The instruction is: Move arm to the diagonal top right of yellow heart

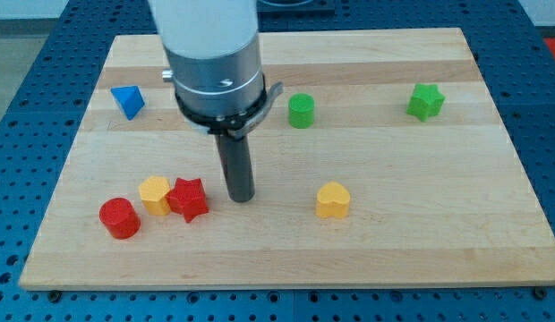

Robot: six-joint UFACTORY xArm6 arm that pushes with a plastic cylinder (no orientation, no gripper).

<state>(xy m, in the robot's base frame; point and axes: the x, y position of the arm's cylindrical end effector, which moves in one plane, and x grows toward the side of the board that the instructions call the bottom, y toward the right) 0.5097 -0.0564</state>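
The yellow heart lies on the wooden board, right of centre and toward the view's bottom. My tip rests on the board to the heart's left, about a hundred pixels away and at nearly the same height in the view. The tip stands just right of the red star, close to it but with a small gap. The arm's grey body rises from the rod toward the view's top.
A yellow block touches the red star's left side, and a red cylinder sits lower left of it. A blue block lies upper left. A green cylinder and a green star lie along the top.
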